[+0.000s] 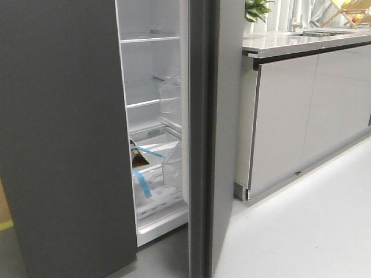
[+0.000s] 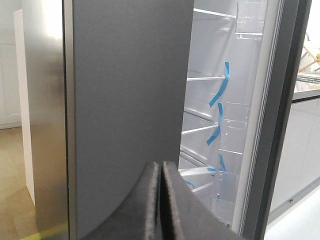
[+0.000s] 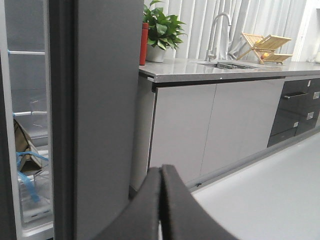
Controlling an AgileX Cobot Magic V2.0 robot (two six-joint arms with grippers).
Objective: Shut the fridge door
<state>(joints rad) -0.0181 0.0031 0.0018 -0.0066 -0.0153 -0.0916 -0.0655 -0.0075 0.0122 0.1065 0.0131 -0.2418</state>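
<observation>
The fridge door (image 1: 226,116) stands open, edge-on to the front view, with its thick dark edge (image 1: 200,145) toward me. Its white inner lining carries clear plastic bins (image 1: 171,98). In the left wrist view the door's edge (image 2: 280,125) and bins (image 2: 235,125) are at the right. My left gripper (image 2: 160,165) is shut and empty, in front of the matching closed door (image 2: 130,100). My right gripper (image 3: 160,169) is shut and empty, just beside the open door's outer face (image 3: 107,100). Neither gripper shows in the front view.
Inside the fridge are white shelves (image 1: 151,39) and a cardboard piece with blue tape (image 1: 139,157). To the right stand pale glossy cabinets (image 1: 284,116) under a counter (image 3: 225,70) with a plant (image 3: 160,30), a tap (image 3: 216,35) and a dish rack (image 3: 265,45). The light floor (image 1: 301,231) lies in front.
</observation>
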